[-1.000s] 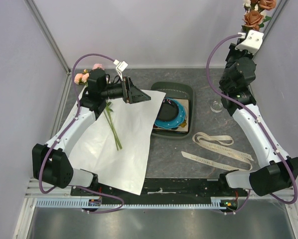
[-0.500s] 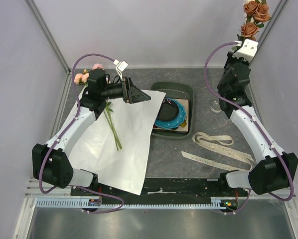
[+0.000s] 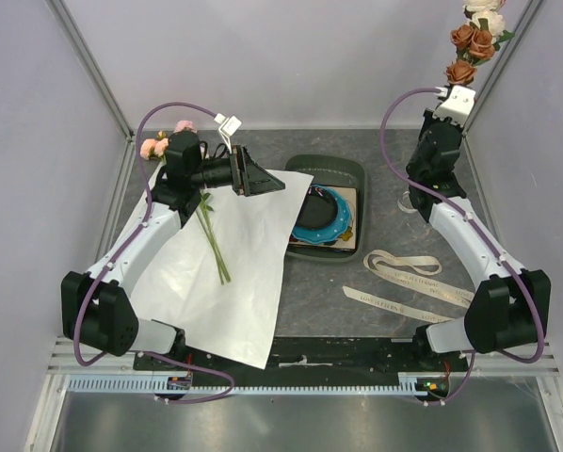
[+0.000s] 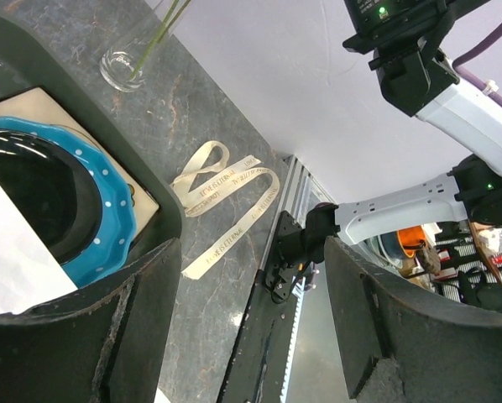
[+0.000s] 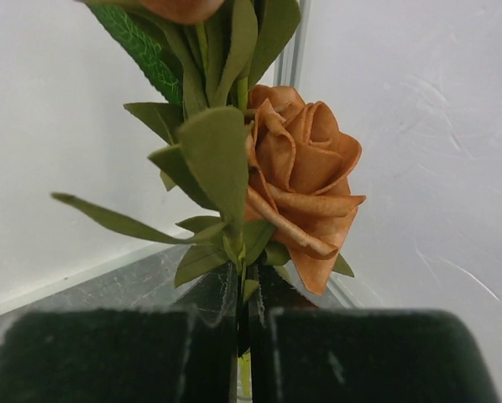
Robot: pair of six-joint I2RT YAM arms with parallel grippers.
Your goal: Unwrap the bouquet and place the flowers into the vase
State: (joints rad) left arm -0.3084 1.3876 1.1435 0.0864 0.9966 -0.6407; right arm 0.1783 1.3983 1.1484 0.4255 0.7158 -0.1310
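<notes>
My right gripper (image 3: 458, 85) is raised high at the back right, shut on the thin green stems of the flowers (image 3: 472, 40). In the right wrist view the jaws (image 5: 244, 294) pinch the stem just under an orange rose (image 5: 305, 168) and its leaves. The vase (image 4: 127, 65) stands on the table below, with green stems reaching down into it; from above, the right arm mostly covers the vase (image 3: 406, 201). More flowers (image 3: 155, 146), pink ones, lie on the spread white paper wrap (image 3: 230, 273). My left gripper (image 3: 253, 177) hovers open over the paper, holding nothing (image 4: 255, 252).
A dark green tray (image 3: 343, 169) with a blue-rimmed black plate (image 3: 321, 218) sits mid-table, between paper and vase. Cream ribbon (image 3: 409, 266) lies loose at the front right. Walls and metal frame posts close in the back and sides.
My right arm has swung left and lowered a little, carrying the roses left and down over the vase. The left arm has not moved.
</notes>
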